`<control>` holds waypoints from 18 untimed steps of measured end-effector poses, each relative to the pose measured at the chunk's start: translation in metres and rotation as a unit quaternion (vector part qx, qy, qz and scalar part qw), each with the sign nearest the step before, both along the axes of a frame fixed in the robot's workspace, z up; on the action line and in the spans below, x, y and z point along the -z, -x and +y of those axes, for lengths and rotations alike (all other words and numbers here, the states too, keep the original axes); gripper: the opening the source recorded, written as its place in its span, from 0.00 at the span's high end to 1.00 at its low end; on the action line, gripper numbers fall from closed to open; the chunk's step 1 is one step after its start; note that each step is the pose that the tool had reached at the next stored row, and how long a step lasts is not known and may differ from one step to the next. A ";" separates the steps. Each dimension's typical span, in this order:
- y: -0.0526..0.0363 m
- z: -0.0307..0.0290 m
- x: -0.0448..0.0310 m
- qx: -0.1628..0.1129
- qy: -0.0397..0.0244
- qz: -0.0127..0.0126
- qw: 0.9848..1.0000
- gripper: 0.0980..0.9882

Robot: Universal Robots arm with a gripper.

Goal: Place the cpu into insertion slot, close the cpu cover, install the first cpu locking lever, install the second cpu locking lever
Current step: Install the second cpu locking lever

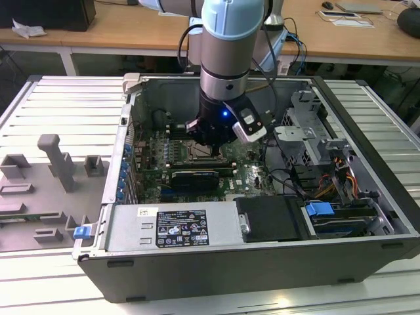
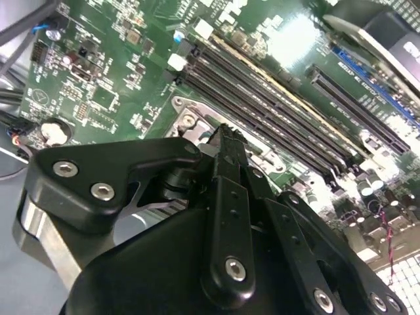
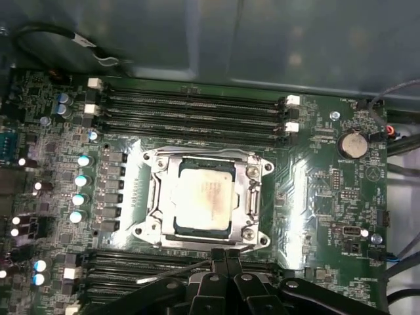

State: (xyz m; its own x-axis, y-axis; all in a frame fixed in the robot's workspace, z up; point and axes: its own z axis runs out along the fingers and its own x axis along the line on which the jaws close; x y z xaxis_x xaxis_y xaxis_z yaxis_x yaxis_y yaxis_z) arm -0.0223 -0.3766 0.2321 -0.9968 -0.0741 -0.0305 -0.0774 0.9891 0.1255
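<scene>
Green motherboard [image 3: 328,190], cpu [image 3: 205,196] under cpu cover [image 3: 155,197].

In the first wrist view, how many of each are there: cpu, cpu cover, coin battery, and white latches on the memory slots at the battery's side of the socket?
cpu: 1
cpu cover: 1
coin battery: 1
white latches: 4
Total: 7

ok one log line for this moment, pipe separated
gripper: at socket edge, holds nothing seen | cpu: seated in insertion slot | cpu cover: down around cpu | levers: cannot tell
</scene>
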 end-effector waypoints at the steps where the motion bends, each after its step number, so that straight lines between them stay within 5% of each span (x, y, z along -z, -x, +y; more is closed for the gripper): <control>1: 0.0037 -0.0001 0.0000 0.000 0.000 0.000 1.000 0.99; 12: 0.0352 -0.0009 -0.0001 0.000 -0.003 0.000 1.000 0.99; 18: 0.0407 -0.0037 0.0045 0.000 -0.006 0.000 1.000 0.99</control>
State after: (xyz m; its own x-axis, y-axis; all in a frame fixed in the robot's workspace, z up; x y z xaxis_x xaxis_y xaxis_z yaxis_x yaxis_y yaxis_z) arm -0.0629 -0.3803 0.2276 -0.9968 -0.0738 -0.0314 -0.0774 0.9876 0.1365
